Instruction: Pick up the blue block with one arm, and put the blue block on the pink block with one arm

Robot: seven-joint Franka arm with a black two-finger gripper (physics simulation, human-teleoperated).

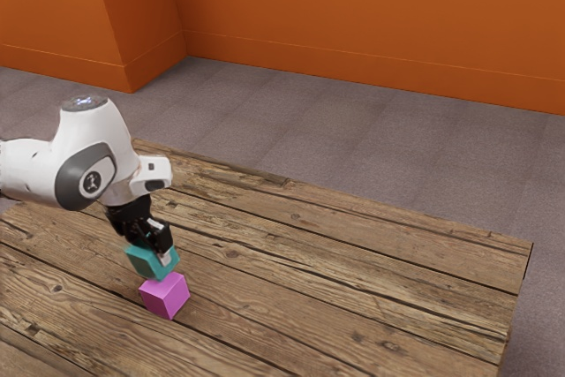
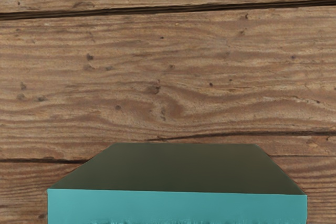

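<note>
The black two-finger hand (image 1: 156,252) pinches the teal-blue cube block (image 1: 141,262), which sits tilted just over the pink cube block (image 1: 164,296). Around us are orange walls (image 1: 353,6), a grey floor (image 1: 397,139) and a rough wooden plank worktop (image 1: 353,253). The blue block looks rigid, light and smooth, so opposite flat faces suit the grip.

You've got the upper block (image 1: 150,261) in pincer (image 1: 155,252), just above lower block (image 1: 164,296), on table (image 1: 353,271), twd the exterior view's left.

Weathered, knotty wooden plank table (image 1: 353,253), grey floor (image 1: 371,139) around it, orange walls (image 1: 353,6) behind.
</note>
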